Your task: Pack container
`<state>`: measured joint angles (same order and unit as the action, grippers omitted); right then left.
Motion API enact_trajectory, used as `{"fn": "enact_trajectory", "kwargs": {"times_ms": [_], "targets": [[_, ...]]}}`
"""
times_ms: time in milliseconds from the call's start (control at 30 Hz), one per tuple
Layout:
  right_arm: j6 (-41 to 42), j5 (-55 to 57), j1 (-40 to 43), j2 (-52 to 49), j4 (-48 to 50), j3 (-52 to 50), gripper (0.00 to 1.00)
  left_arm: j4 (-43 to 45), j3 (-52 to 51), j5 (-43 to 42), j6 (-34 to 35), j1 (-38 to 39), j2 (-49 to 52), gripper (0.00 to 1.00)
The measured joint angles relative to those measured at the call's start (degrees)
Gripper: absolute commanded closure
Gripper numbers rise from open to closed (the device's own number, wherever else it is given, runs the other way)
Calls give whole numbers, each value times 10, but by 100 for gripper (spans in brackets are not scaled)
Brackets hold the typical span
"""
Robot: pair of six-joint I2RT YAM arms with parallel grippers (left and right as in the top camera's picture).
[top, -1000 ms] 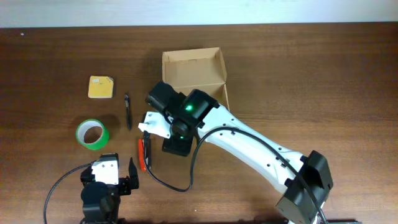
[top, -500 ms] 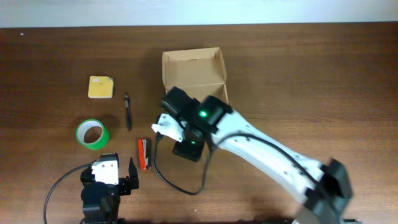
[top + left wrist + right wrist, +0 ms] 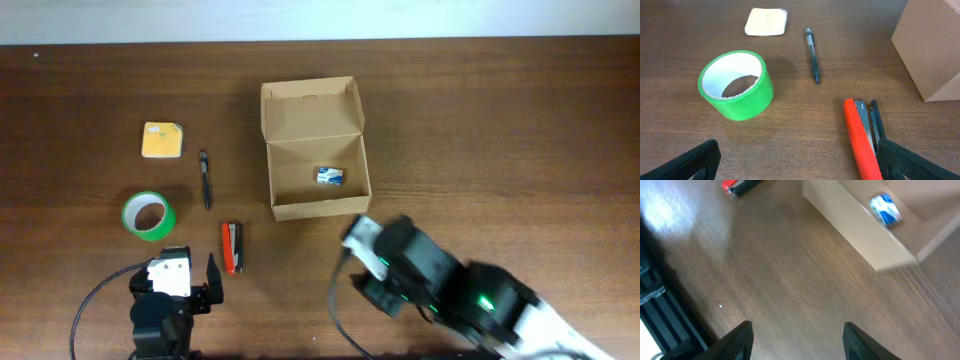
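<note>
Overhead view of a dark wooden table (image 3: pixel 500 120). The container (image 3: pixel 300 160), a plain tan cardboard box, sits just above the centre of the frame, its flap lid folded open toward the top edge. Inside it, just right of the middle, lies a small blue and white item (image 3: pixel 330 177). It is too small and blurred to name, possibly a packet.

Left of the box and apart from it lie four things: a yellow pad (image 3: pixel 162 140), a black pen (image 3: pixel 205 180), a green tape roll (image 3: pixel 148 215) and a red stapler (image 3: pixel 231 247).

The left gripper (image 3: pixel 797 152) sits at the lower left of the frame, jaws spread wide with nothing between them. Its wrist view looks across the tape roll and the stapler.

The right gripper (image 3: pixel 797 330), motion-blurred at the lower right, hangs below the box. Its jaws are parted and empty over bare wood.
</note>
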<state>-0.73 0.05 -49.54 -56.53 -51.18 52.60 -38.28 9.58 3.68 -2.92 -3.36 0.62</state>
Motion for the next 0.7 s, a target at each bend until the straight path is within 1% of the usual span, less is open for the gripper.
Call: {"fn": "enact_trajectory", "kwargs": {"times_ms": [100,200,267,300,467,567,700], "targets": [[33,14,0,94,7,-54,40,0,0,0,0,0,0,0],[58,24,0,187,7,-91,30,0,0,0,0,0,0,0],[68,32,0,234,6,-105,12,0,0,0,0,0,0,1],[74,36,0,257,5,-111,1,0,0,0,0,0,0,0],[81,51,0,311,10,-114,1,0,0,0,0,0,0,0],[81,52,0,313,10,-114,1,0,0,-4,0,0,0,0],[82,54,0,313,9,-114,1,7,0,-32,0,0,0,1]]}}
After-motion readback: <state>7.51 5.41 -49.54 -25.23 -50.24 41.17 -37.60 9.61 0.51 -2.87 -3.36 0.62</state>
